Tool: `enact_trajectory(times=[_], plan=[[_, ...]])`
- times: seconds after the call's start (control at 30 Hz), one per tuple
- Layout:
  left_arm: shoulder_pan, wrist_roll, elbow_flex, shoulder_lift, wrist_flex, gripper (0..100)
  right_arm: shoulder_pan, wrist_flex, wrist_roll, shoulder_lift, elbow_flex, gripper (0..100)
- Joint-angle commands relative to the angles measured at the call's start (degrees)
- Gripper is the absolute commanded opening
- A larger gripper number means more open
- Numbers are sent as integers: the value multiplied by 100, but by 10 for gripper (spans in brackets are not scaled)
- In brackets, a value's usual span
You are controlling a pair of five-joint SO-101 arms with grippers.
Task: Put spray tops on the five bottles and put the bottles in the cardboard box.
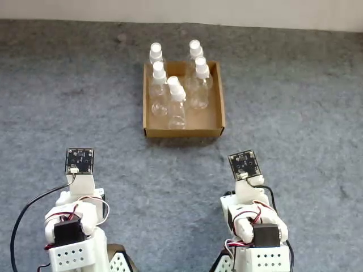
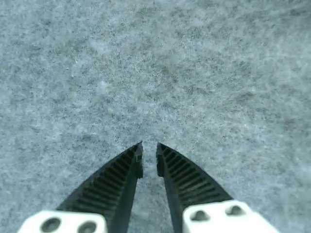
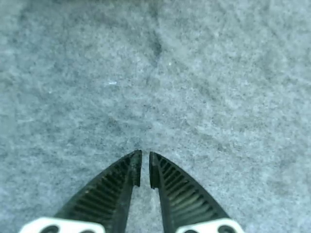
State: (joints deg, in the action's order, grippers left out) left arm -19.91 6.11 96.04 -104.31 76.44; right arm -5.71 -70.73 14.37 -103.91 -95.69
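Grey felt surface [image 1: 74,102] | pale band [image 1: 238,11] along far edge | left tool [image 2: 149,160], right tool [image 3: 145,167] pressed together

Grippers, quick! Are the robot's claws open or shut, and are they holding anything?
Left gripper: shut, holding nothing.
Right gripper: shut, holding nothing.

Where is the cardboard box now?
In the high view the cardboard box sits on the table, centred side to side and toward the far edge, with the bottles standing in it.
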Motion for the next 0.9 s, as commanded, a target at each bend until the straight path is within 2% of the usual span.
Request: enact_trajectory(times=[0.0, 0.87], plan=[[-48, 18, 110, -31, 26, 11, 40, -22, 53, -4, -919, 4], [-48, 18, 110, -31, 26, 11, 40, -22, 53, -4, -919, 4]])
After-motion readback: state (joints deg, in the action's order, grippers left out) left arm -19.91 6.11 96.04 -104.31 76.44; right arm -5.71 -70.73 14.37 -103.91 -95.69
